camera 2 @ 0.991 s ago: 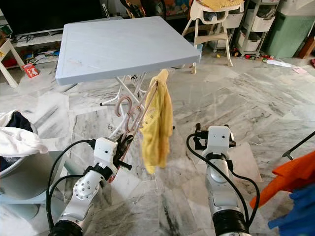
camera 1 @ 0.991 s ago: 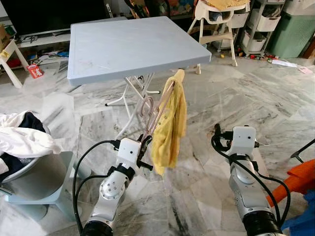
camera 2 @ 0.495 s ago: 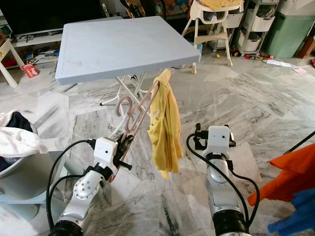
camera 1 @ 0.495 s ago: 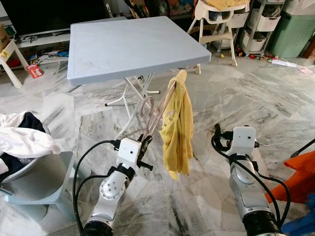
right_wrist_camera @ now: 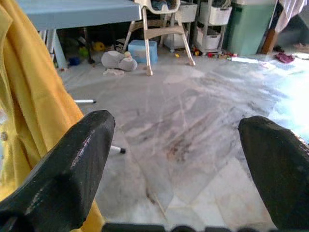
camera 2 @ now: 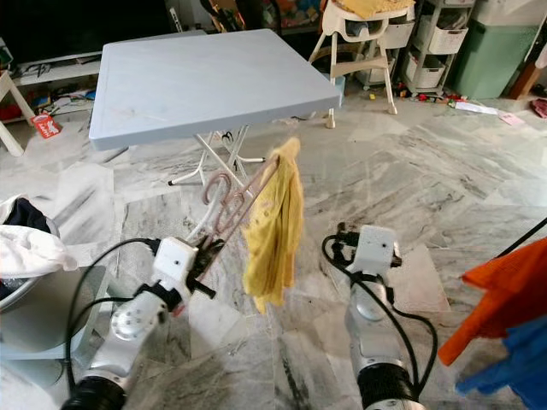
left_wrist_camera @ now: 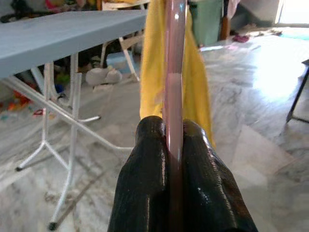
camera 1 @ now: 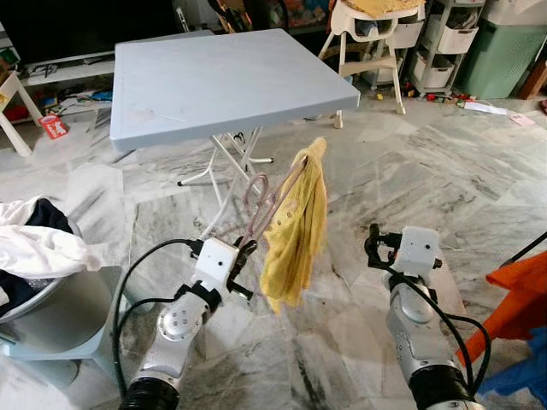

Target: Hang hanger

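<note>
- My left gripper (left_wrist_camera: 171,159) was clamped tight on the lower end of the pink hanger (camera 1: 256,209), which slanted up and away from my fingers (left_wrist_camera: 145,164) with its hook near the top.
- A yellow garment (camera 1: 295,231) hung from the hanger's far arm, draping down just beyond my left gripper and between my two arms.
- My right gripper (right_wrist_camera: 178,159) stood spread wide with nothing in it, the yellow garment just off one finger (right_wrist_camera: 72,159).
- I judged the main risk was the garment sliding off: it was bunched on one arm of a tilted hanger, so any swing or jolt could have shed it onto the marble floor (camera 1: 444,171).
- I also judged my grip point a weak one; held by one end, the hanger could have twisted in my fingers under the lopsided load.
- The blue folding table (camera 1: 222,77) stood ahead of my left gripper, its white legs (camera 1: 226,158) close behind the hanger's hook, which could have snagged there.
- A basket of laundry (camera 1: 38,256) sat off beyond my left arm.
- Orange and blue cloth (camera 1: 521,299) hung past my right arm; I could not see a rail to hang on.
</note>
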Robot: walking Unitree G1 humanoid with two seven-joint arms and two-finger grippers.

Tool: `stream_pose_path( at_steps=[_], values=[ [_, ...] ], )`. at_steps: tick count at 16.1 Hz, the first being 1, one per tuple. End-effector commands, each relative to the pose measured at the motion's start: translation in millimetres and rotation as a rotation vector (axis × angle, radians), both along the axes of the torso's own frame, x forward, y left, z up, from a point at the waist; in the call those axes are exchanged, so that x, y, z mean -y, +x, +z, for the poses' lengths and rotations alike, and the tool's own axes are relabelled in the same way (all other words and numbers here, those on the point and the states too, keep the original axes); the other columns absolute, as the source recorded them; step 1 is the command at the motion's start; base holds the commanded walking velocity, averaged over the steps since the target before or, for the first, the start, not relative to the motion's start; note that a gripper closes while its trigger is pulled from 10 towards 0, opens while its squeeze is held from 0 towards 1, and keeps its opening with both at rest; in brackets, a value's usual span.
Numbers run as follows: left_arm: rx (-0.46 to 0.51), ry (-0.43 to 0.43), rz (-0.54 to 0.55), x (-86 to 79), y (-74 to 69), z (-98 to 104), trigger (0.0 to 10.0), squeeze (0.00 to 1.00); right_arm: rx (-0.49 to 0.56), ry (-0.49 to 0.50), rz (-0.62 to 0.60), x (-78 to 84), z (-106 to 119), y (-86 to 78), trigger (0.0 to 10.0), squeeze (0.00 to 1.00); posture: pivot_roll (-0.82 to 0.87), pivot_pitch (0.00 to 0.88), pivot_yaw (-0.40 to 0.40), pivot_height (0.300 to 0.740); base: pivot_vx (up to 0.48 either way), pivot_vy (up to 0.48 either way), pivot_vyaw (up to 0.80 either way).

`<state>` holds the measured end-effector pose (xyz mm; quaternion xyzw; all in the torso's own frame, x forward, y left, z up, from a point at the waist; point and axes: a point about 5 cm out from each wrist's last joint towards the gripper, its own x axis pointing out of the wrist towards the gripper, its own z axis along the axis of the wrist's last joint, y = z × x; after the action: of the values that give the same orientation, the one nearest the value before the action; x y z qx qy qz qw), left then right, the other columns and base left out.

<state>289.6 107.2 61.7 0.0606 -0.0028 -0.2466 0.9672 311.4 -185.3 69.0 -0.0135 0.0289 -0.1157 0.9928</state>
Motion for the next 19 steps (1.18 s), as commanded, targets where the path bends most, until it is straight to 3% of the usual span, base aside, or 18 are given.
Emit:
stream_pose_path(
  at_steps=[1, 4, 7, 10, 11, 12, 19],
  values=[
    [0.072, -0.018, -0.019, 7.8, 6.0, 16.3, 0.0, 0.0, 0.016, -0.003, -0.002, 2.7, 6.7, 5.1, 10.0, 0.0, -0.11, 0.0, 0.0, 0.74, 0.0, 0.0, 0.0],
    [0.066, -0.015, -0.032, 5.0, 6.3, 18.5, 0.0, 0.0, 0.024, -0.01, 0.008, -0.2, 8.9, 9.9, 10.0, 0.0, -0.1, 0.0, 0.0, 0.74, 0.0, 0.0, 0.0],
    [0.074, 0.023, -0.037, -10.1, 5.5, 19.5, 0.0, 0.0, 0.049, 0.022, 0.027, -12.3, 16.7, 19.3, 10.0, 0.0, -0.07, 0.0, 0.0, 0.74, 0.0, 0.0, 0.0],
    [0.062, 0.044, 0.01, -26.2, 7.7, 24.0, 0.0, 0.0, 0.002, 0.042, 0.032, -20.5, 5.7, 19.3, 10.0, 0.0, -0.01, 0.0, 0.0, 0.74, 0.0, 0.0, 0.0],
    [0.06, 0.065, -0.016, -27.0, 7.1, 25.1, 0.0, 0.0, -0.004, 0.095, 0.02, -23.4, 2.8, 18.1, 10.0, 0.0, 0.0, 0.0, 0.0, 0.74, 0.0, 0.0, 0.0],
    [0.038, 0.107, -0.046, -27.6, 5.3, 21.3, 0.0, 0.0, -0.019, 0.124, 0.039, -31.8, -3.7, 13.9, 10.0, 0.0, 0.02, 0.029, 0.325, 0.74, 0.0, 0.0, 0.0],
    [0.038, 0.107, -0.046, -27.6, 5.3, 21.3, 0.0, 0.0, -0.019, 0.124, 0.039, -31.8, -3.7, 13.9, 10.0, 0.0, 0.02, 0.029, 0.325, 0.74, 0.0, 0.0, 0.0]
  ],
)
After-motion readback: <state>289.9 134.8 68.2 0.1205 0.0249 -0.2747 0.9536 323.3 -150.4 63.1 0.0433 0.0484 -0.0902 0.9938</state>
